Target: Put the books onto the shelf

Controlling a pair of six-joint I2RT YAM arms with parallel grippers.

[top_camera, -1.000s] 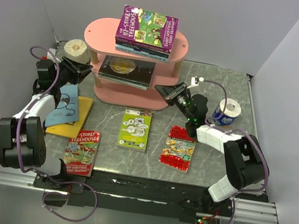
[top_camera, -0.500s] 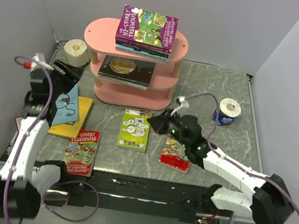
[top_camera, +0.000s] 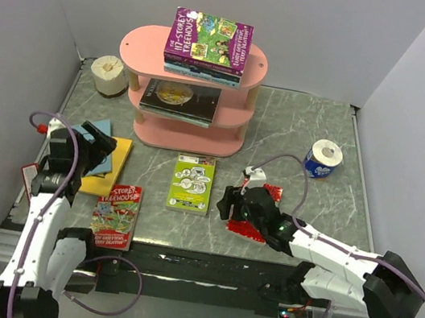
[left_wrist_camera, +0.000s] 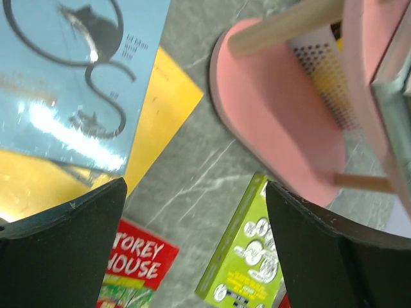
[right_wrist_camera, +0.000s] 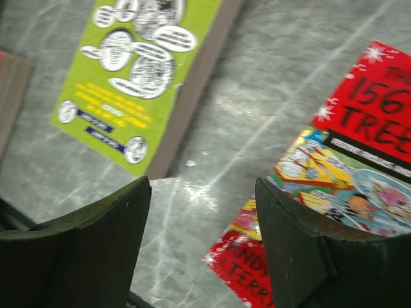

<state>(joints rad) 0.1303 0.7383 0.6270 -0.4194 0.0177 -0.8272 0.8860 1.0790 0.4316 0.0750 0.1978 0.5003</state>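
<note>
The pink shelf (top_camera: 191, 74) stands at the back with a purple-covered stack of books (top_camera: 209, 42) on top and a black book (top_camera: 180, 100) on its middle tier. On the table lie a lime green book (top_camera: 192, 182), a red book (top_camera: 116, 215) at the left and another red book (top_camera: 256, 214) at the right. A light blue book (top_camera: 94, 125) rests on a yellow book (top_camera: 113, 165). My left gripper (top_camera: 100, 148) hovers open over those two, holding nothing (left_wrist_camera: 196, 192). My right gripper (top_camera: 229, 204) is open and empty at the right red book's left edge (right_wrist_camera: 202, 186).
One paper roll (top_camera: 110, 75) stands left of the shelf, and a second paper roll (top_camera: 323, 159) sits at the right. Grey walls close in both sides. In the left wrist view the shelf's bottom board (left_wrist_camera: 276, 128) lies just beyond the lime green book (left_wrist_camera: 247, 256).
Both grippers have opened. The right arm has pulled back from the shelf to the right red book. The left arm has drawn back toward the near edge, over the blue and yellow books.
</note>
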